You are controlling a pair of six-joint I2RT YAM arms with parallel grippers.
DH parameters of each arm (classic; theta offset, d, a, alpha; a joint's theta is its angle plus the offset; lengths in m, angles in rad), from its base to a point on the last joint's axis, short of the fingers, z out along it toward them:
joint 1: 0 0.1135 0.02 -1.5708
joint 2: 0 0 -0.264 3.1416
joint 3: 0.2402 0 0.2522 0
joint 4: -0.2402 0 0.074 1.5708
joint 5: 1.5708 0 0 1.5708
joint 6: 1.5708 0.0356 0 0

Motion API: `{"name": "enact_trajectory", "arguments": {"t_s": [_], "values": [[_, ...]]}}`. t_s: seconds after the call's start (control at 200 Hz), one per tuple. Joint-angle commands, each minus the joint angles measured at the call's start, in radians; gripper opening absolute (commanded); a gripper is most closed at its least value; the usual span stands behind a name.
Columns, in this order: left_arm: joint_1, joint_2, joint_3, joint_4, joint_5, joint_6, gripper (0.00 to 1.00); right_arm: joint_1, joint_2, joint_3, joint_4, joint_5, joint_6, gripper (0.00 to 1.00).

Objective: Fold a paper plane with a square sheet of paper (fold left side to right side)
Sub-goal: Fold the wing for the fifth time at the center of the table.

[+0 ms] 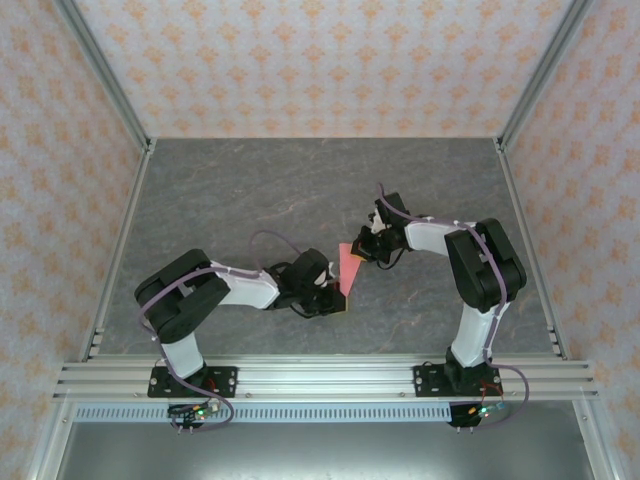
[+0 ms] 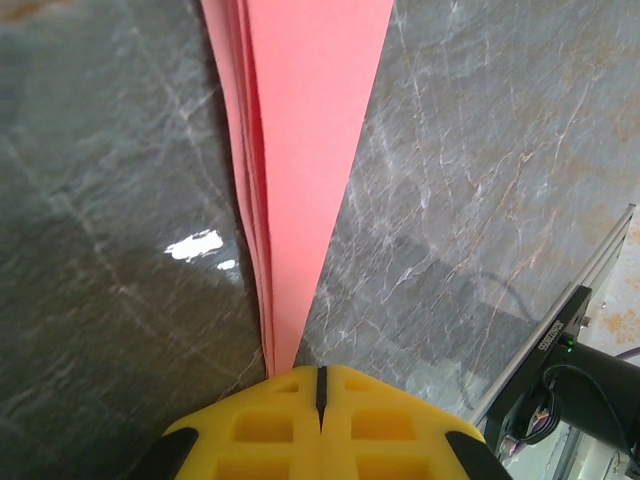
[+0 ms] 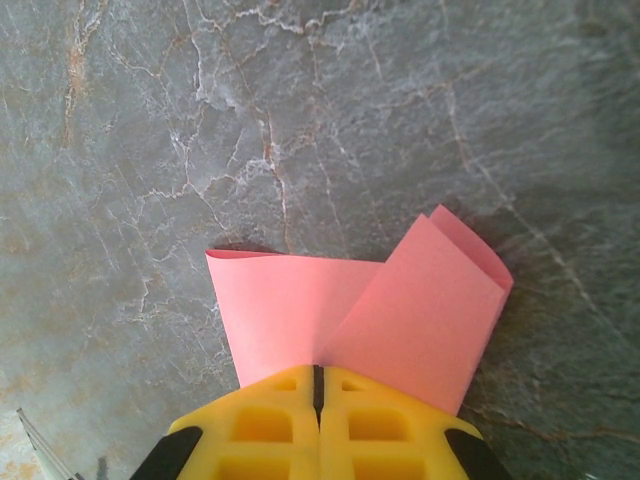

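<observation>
Grey, marble-veined table [image 1: 250,190] takes up the middle of the overhead view, with walls [image 1: 320,60] papered in a pale orange pattern on three sides. A ribbed aluminium rail [image 1: 320,378] runs along the near edge and carries both arm bases.

The left arm [image 1: 190,300] bends low and reaches to the right across the table. The right arm [image 1: 485,265] stands up from its base and reaches to the left. The two arms meet near the table's centre.

Between them is the paper plane [image 1: 350,268], a slim piece of folded salmon-pink paper set on a slant, with its narrow end toward the near edge. It is held at its far end.

The left gripper [image 1: 335,300] is shut at the narrow end. In the left wrist view its yellow fingers [image 2: 280,430] are pressed together, and the stacked pink layers [image 2: 310,150] taper down to the tip of the left one.

The right gripper [image 1: 362,245] is clamped on the wider far end. In the right wrist view its yellow fingers [image 3: 370,420] meet at a thin dark line [image 3: 318,385], and the paper [image 3: 400,320] fans out from them in two overlapping flaps, the right one curling up over the stone surface.
</observation>
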Motion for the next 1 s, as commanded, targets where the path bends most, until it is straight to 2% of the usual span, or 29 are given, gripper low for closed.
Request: {"name": "enact_trajectory", "arguments": {"t_s": [0.0, 0.205, 0.48, 0.741, 0.996], "values": [[-0.009, -0.042, 0.004, -0.100, 0.015, -0.009, 0.00, 0.001, 0.070, -0.018, -0.071, 0.128, -0.021, 0.00], [0.025, -0.082, 0.112, -0.164, 0.019, 0.030, 0.00, 0.002, 0.067, -0.017, -0.070, 0.120, -0.022, 0.00], [0.080, 0.035, 0.203, -0.201, 0.012, 0.081, 0.00, 0.002, 0.063, -0.021, -0.063, 0.107, -0.021, 0.00], [0.066, 0.089, 0.195, -0.179, 0.031, 0.089, 0.00, 0.001, 0.046, -0.024, -0.041, 0.087, -0.015, 0.00], [0.035, 0.122, 0.178, -0.236, -0.036, 0.086, 0.00, 0.001, -0.070, -0.041, -0.006, 0.072, -0.011, 0.00]]}}
